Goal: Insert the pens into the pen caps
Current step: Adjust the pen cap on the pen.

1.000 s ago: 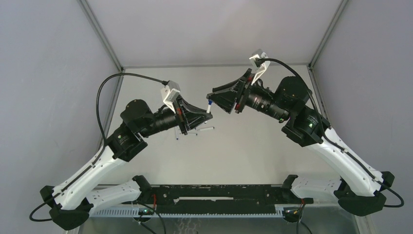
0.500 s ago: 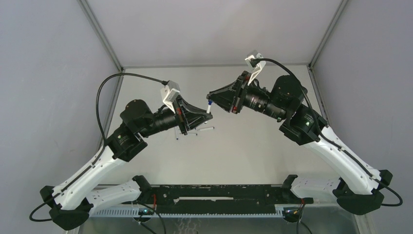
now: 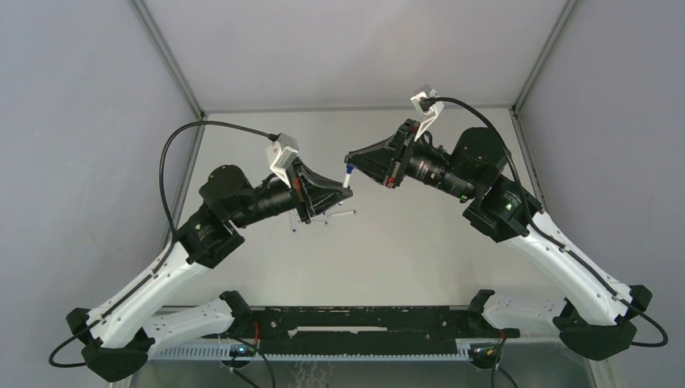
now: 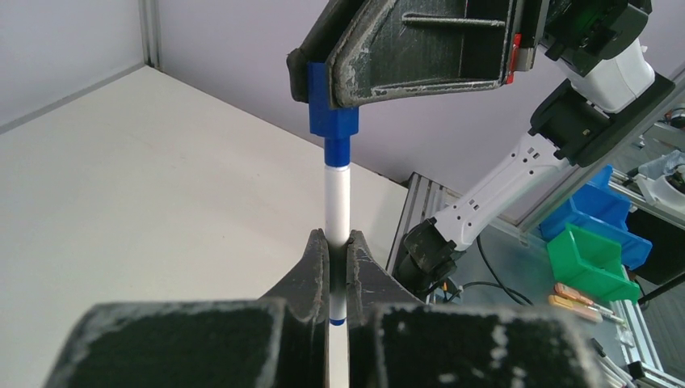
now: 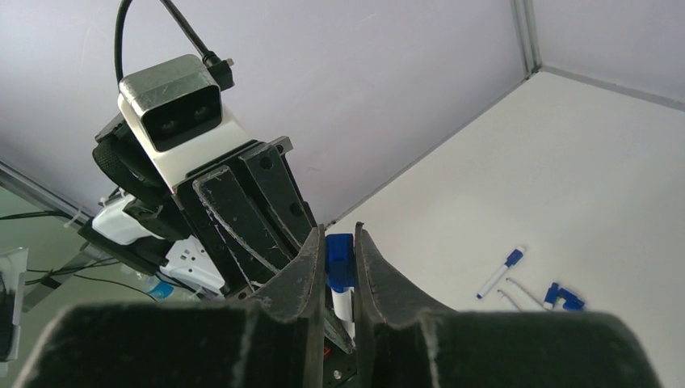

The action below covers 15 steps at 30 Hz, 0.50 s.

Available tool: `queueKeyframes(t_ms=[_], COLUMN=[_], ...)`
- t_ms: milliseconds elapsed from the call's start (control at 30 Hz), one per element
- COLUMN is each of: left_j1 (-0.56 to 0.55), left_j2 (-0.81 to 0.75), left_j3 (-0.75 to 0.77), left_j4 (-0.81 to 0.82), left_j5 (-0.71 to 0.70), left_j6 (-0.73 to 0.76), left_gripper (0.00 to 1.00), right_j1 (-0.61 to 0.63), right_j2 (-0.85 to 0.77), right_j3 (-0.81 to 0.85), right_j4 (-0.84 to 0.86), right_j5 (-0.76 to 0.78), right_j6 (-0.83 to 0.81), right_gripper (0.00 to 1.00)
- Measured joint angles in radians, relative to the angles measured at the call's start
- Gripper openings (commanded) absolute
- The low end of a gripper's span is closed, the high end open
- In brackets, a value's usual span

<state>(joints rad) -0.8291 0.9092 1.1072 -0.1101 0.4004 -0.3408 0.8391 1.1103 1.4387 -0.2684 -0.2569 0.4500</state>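
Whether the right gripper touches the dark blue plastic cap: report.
Touching. Right wrist view: right gripper fingers flush against both sides of the dark blue plastic cap.

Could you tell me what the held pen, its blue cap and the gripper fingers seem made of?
Pen: likely smooth white plastic, slight sheen.
Cap: matte blue plastic, moulded step.
Left gripper's fingers: rough black plastic, perhaps printed; whitish scuffs.

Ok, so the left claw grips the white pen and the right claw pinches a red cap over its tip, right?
No: the cap is blue, not red; the left wrist view shows it. Otherwise yes: the left claw grips the white pen and the right claw pinches the cap over its tip.
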Motion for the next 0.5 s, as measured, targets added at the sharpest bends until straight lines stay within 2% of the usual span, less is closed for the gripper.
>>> queueKeyframes(t_ms=[500], left_j1=[-0.003], left_j2=[0.002], left_j3=[0.000], left_j4=[-0.003], left_j5=[0.016], left_j6=[0.000], left_gripper=[0.00], right_j1=[-0.015], right_j2=[-0.046], right_j3=[-0.072], right_j4=[0.059], right_j5=[0.000], right_j6=[0.040], right_gripper=[0.09])
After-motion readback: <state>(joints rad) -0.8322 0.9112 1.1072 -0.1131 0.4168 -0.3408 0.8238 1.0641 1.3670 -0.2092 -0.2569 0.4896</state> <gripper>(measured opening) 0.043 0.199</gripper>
